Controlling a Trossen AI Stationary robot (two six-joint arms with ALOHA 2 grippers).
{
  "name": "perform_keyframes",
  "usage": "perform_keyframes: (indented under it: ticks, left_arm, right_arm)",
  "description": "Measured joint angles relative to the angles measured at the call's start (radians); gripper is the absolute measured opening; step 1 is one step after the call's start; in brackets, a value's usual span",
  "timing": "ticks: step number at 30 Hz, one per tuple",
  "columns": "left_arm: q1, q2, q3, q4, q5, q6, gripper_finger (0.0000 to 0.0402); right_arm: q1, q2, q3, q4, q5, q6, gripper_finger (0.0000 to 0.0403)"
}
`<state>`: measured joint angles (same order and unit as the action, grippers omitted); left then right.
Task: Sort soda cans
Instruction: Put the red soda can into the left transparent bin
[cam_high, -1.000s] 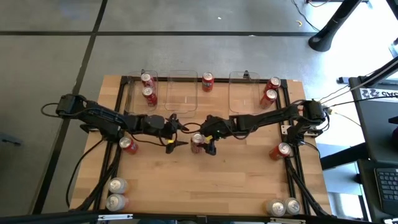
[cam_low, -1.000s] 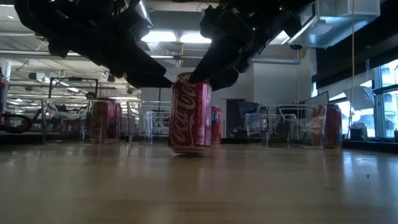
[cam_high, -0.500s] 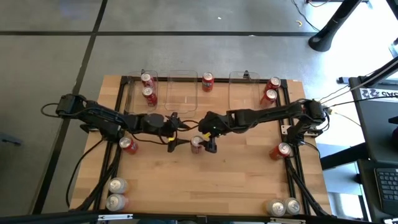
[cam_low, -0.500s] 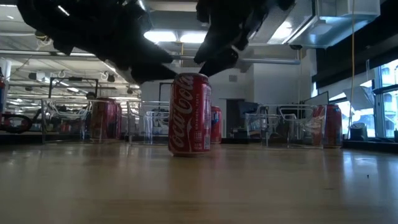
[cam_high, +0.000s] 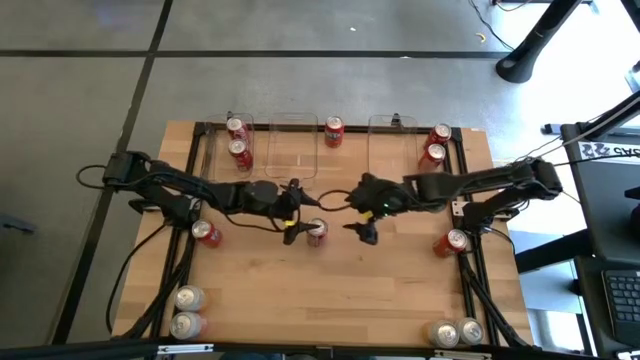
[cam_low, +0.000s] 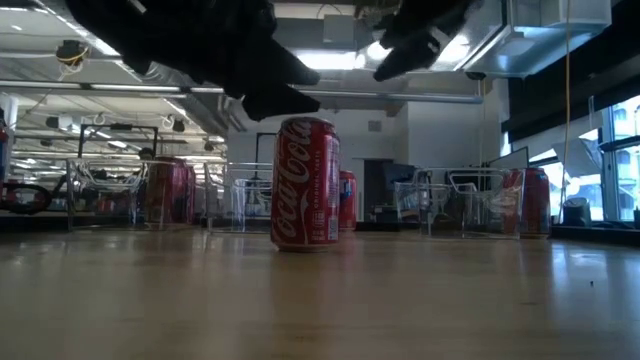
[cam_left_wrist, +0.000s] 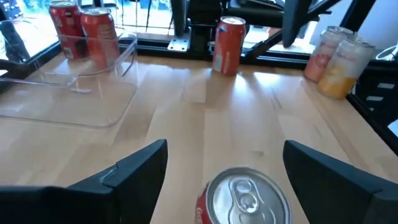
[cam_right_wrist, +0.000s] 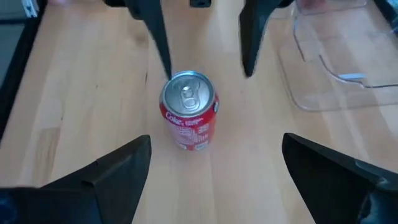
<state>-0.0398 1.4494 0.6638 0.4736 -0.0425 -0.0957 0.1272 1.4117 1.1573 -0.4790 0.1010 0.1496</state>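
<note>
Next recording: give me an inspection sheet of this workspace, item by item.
Surface: wooden table, bare in the middle but for one can.
Job's things: red can upright at centre; two cans in the left bin; others stand along the edges and near corners.
Clutter: nothing seen.
Grippers: left gripper open, above and beside the centre can, not touching; right gripper open, off to the can's other side.
Cables: wires run off the right arm.
Surroundings: grey floor, desk at right.

Red soda can (cam_high: 316, 233) stands upright mid-table, others scattered around.
</note>
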Motion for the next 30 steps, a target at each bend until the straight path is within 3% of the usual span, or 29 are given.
perform_keyframes:
  ticks: [6, 10, 20, 27, 30]
  left_arm:
    - [-0.017, -0.003, 0.006, 0.006, 0.0, -0.01, 0.0309]
    - [-0.026, -0.004, 0.006, 0.005, 0.003, 0.027, 0.0309]
    - [-0.023, -0.004, 0.006, 0.053, -0.006, 0.02, 0.0311]
    - [-0.025, -0.001, 0.006, 0.056, -0.017, 0.018, 0.0389]
    - [-0.026, 0.0, 0.006, 0.034, -0.017, 0.021, 0.0385]
  right_arm:
    - [0.025, -0.07, -0.237, 0.233, 0.005, 0.004, 0.036]
    - [0.031, -0.085, -0.319, 0.342, 0.019, -0.006, 0.036]
    - [0.03, -0.084, -0.352, 0.374, 0.039, -0.028, 0.036]
    - [0.031, -0.084, -0.352, 0.374, 0.039, -0.05, 0.036]
    - [0.031, -0.084, -0.352, 0.374, 0.039, -0.05, 0.036]
